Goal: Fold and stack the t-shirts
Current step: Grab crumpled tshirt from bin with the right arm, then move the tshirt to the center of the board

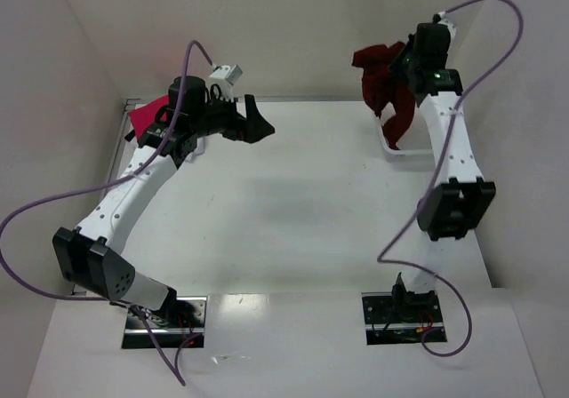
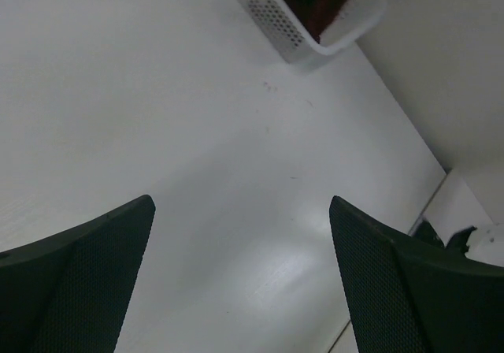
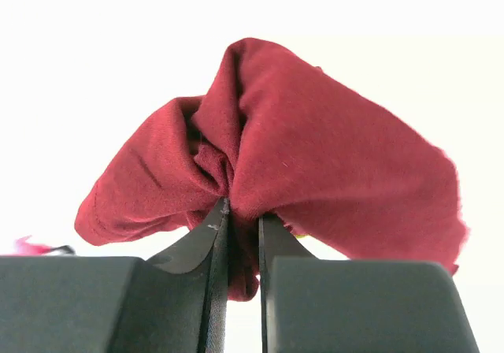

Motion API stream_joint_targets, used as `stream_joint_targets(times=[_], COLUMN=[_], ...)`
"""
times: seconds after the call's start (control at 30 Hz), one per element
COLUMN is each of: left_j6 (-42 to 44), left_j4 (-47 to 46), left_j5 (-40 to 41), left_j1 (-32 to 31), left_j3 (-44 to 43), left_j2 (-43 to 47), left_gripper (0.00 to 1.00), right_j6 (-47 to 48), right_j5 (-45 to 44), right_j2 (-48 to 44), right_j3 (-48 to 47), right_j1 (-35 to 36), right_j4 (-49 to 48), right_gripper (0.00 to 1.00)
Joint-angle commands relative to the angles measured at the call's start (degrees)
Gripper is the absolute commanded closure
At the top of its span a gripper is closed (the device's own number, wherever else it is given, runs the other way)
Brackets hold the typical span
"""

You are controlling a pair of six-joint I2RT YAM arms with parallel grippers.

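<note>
Maroon shirt (image 1: pixel 384 83): bunched and lifted above the far right corner of the bench (image 1: pixel 293 202). Pinched by the right gripper (image 3: pixel 240 211), jaws nearly together on a thick fold, with a narrow slit left between the fingers (image 3: pixel 216 243). In the right wrist view, cloth ballooning up and over the fingertips in two rounded lobes, the larger one on the right. Lower end of the cloth trailing down into the basket (image 1: pixel 404 154) at the far right edge, with dark red visible inside the mesh wall from the left wrist view.

Pink shirt (image 1: pixel 149 114): flat at the far left corner, partly hidden behind the left arm, well apart from the maroon one.

Left gripper (image 1: pixel 258 123): spread wide, nothing held, raised over the bench near the far left and pointing right. Between its two dark textured fingers (image 2: pixel 87 274), only bare white bench, with the basket beyond at the upper edge of that view.
</note>
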State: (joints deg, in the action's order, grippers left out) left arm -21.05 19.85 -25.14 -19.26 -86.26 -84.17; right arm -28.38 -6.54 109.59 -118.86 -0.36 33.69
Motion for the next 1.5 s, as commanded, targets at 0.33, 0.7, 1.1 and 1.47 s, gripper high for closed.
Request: stream_joint_targets(times=[0.33,0.7,1.1,1.47], left_j6=[0.03,2.59,-1.62,-4.27], left_j4=[-21.33,-32.25,-20.94,-0.78], left_j5=[-2.44,2.72,17.27,25.41], left_j1=[-7.39,-16.83,-18.45,-18.45], left_j3=[6.93,13.05,14.51,3.99], left_j2=[9.82,6.31,12.41,24.91], left_gripper=[0.01,0.14,1.00,1.00], right_j6=[-8.31,-14.25,-13.11,-15.81], right_j5=[23.16,32.63,28.65,32.05], right_j2=[-37.82,-47.66,-51.69,-54.74], right_j3=[20.32,35.05,37.86,43.74], right_j1=[13.22,19.26,19.26,19.26], right_j4=[-11.66,-17.17,-15.33,-18.66], right_gripper=[0.99,0.99,0.95,0.91])
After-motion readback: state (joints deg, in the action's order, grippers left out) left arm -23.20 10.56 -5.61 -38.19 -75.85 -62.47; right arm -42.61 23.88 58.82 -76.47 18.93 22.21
